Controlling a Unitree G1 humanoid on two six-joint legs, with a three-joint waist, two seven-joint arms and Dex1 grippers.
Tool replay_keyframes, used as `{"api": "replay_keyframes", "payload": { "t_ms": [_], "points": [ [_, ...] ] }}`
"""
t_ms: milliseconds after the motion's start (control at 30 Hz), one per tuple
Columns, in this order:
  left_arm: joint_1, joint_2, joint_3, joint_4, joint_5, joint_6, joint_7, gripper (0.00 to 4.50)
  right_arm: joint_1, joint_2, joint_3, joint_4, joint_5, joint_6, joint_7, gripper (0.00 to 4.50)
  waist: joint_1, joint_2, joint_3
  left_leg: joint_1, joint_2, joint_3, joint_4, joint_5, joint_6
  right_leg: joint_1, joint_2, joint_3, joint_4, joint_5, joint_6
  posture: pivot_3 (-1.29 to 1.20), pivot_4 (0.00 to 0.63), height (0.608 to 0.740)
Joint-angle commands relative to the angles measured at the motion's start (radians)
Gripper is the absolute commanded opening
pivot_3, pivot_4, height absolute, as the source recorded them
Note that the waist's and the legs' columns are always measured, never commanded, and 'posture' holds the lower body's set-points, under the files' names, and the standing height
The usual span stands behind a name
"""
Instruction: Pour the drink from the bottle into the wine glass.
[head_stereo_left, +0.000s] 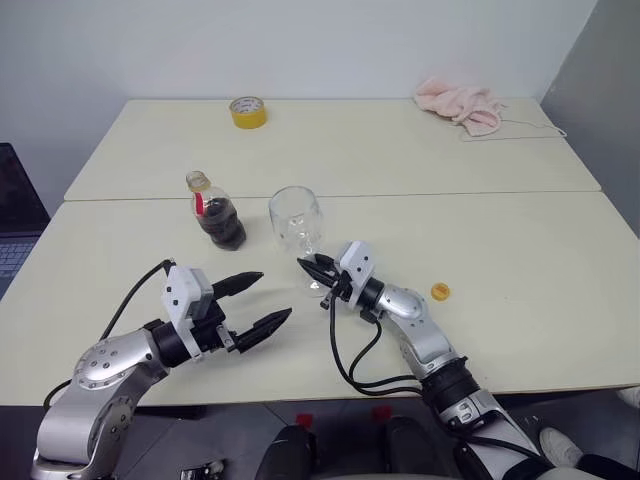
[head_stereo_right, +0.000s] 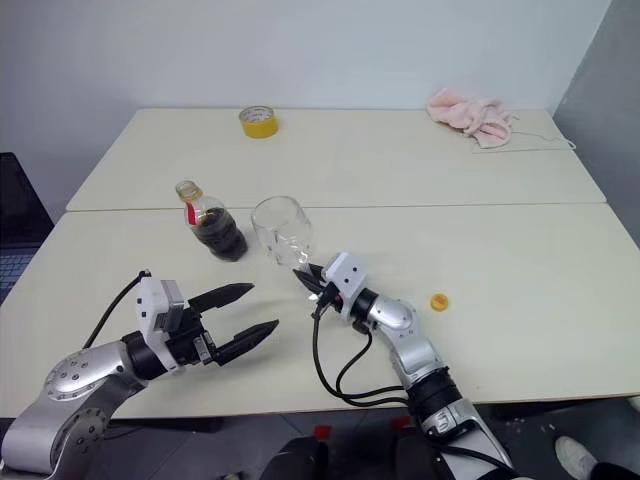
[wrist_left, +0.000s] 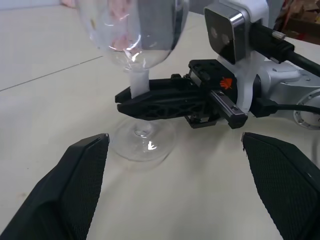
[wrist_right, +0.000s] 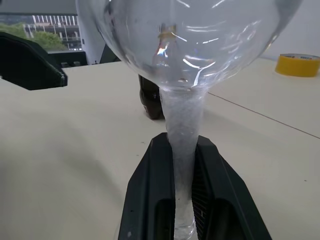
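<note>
The wine glass (head_stereo_left: 296, 222) stands upright and empty near the table's middle. My right gripper (head_stereo_left: 312, 268) is shut on its thin stem (wrist_right: 182, 125), just above the round foot (wrist_left: 142, 142). To the left of the glass, a short gap away, stands the bottle (head_stereo_left: 215, 212), its lower half holding the dark brown drink (head_stereo_left: 222, 225). It has a red neck label. My left gripper (head_stereo_left: 272, 295) hovers open and empty, nearer to me than the bottle and left of the glass, pointing toward the glass. One of the left gripper's black fingers (wrist_right: 30, 62) appears in the right wrist view.
A small orange cap (head_stereo_left: 440, 292) lies on the table right of my right arm. At the far side sit a yellow tape roll (head_stereo_left: 248, 111) and a pink cloth (head_stereo_left: 460, 105). A seam (head_stereo_left: 450, 195) runs across between two tabletops. A dark laptop (head_stereo_left: 15, 220) sits off the left edge.
</note>
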Motion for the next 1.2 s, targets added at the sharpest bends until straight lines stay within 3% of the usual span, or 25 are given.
{"api": "replay_keyframes", "payload": {
  "t_ms": [33, 333, 767, 1033, 1200],
  "points": [
    [-0.007, 0.013, 0.022, -0.037, -0.021, 0.001, -0.001, 4.5, -0.046, 0.039, -0.002, 0.019, 0.013, -0.057, 0.012, 0.17, 0.0, 0.0, 0.0, 0.0, 0.0, 0.0, 0.0, 0.0, 0.0, 0.0, 0.0, 0.0, 0.0, 0.0, 0.0, 0.0, 0.15, 0.74],
    [-0.016, 0.012, 0.012, -0.032, -0.013, 0.0, -0.001, 4.5, -0.069, 0.028, -0.003, 0.158, -0.007, -0.094, 0.061, 0.17, 0.0, 0.0, 0.0, 0.0, 0.0, 0.0, 0.0, 0.0, 0.0, 0.0, 0.0, 0.0, 0.0, 0.0, 0.0, 0.0, 0.15, 0.74],
    [0.001, 0.004, 0.008, -0.018, 0.002, -0.02, -0.006, 4.5, -0.039, -0.01, 0.002, 0.116, -0.008, -0.103, 0.091, 4.47, -0.001, 0.0, 0.0, 0.0, 0.0, 0.0, 0.0, 0.0, 0.0, 0.0, 0.0, 0.0, 0.0, 0.0, 0.0, 0.0, 0.15, 0.74],
    [-0.001, -0.001, 0.005, -0.013, 0.01, -0.027, 0.006, 4.5, -0.025, -0.034, -0.009, 0.054, -0.004, -0.053, 0.084, 4.47, 0.0, 0.0, 0.0, 0.0, 0.0, 0.0, 0.0, 0.0, 0.0, 0.0, 0.0, 0.0, 0.0, 0.0, 0.0, 0.0, 0.15, 0.74],
    [0.003, -0.007, 0.019, -0.009, 0.003, 0.0, 0.04, 4.5, 0.023, -0.096, -0.011, -0.095, 0.015, 0.049, 0.107, 4.47, 0.001, 0.0, 0.0, 0.0, 0.0, 0.0, 0.0, 0.0, 0.0, 0.0, 0.0, 0.0, 0.0, 0.0, 0.0, 0.0, 0.15, 0.74]
  ]
}}
